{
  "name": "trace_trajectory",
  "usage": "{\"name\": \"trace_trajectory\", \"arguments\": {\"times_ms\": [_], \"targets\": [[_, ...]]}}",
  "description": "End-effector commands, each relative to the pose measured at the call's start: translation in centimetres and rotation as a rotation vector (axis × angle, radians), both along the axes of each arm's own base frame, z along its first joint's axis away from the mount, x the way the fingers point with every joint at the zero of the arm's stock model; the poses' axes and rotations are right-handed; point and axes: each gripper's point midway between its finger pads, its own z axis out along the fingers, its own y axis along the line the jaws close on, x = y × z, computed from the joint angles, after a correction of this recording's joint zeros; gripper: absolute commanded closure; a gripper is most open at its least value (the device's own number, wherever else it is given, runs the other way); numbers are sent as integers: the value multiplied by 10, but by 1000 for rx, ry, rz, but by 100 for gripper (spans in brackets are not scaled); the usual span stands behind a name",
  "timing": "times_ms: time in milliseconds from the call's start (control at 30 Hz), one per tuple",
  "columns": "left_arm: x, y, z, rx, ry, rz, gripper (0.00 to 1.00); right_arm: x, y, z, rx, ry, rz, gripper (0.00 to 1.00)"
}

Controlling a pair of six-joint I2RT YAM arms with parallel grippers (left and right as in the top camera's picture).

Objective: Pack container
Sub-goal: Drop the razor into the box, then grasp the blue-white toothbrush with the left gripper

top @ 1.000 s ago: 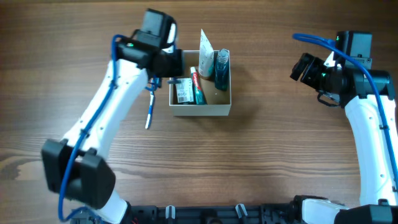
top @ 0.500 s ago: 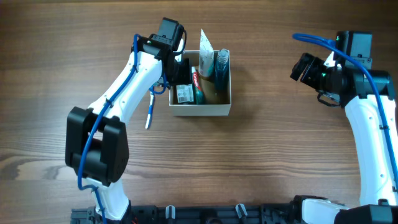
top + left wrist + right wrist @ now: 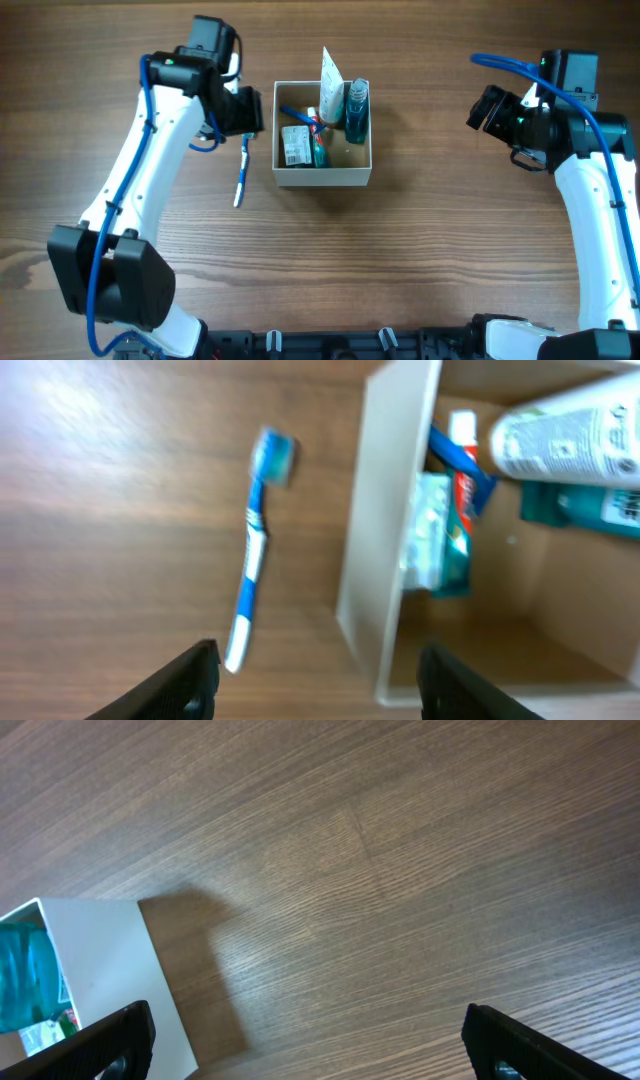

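1. The container sits at mid-table, toward the far side, open top up. Both arms can reach it, which we take as the reason for this spot.
2. Inside, a white tube and a teal bottle stand at the far right. A toothpaste tube and a blue razor lie on the left half. Part of the tan floor at the near right is bare.
3. A loose toothbrush lies on the table just left of the container. It is apart from the wall and roughly parallel to it, head at the far end. We judge it the next item to pack.
4. The left gripper hovers just left of the container's far-left corner, above the brush's head end. Its claw is spread wide, with nothing between the fingers.
5. The left arm reaches from the near left toward the far side, forearm angled right and wrist camera looking down.
6. The right gripper hangs well apart at the far right, claw spread and empty, arm folded upright. We read this as parked clear.
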Motion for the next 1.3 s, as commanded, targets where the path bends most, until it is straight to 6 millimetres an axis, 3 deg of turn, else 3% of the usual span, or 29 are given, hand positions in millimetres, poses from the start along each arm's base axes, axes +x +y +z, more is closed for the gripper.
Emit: {"name": "trace_trajectory", "arguments": {"times_ms": [0,267,433,667,1033,1133,1267], "targets": [[1,14,-34,97,52,-81,34,2,0,3,1,-9,5,0],[7,20,-110,116,182,-70,37,2,0,3,2,-10,4,0],[5,29,-141,122,250,-44,40,2,0,3,2,-10,4,0],[3,34,-161,125,280,-38,47,2,0,3,2,-10,4,0],[-6,35,-171,128,307,-42,80,2,0,3,2,-10,4,0],[-7,35,-171,129,313,-42,96,2,0,3,2,-10,4,0],[-8,36,-169,129,313,-41,96,2,0,3,2,-10,4,0]]}}
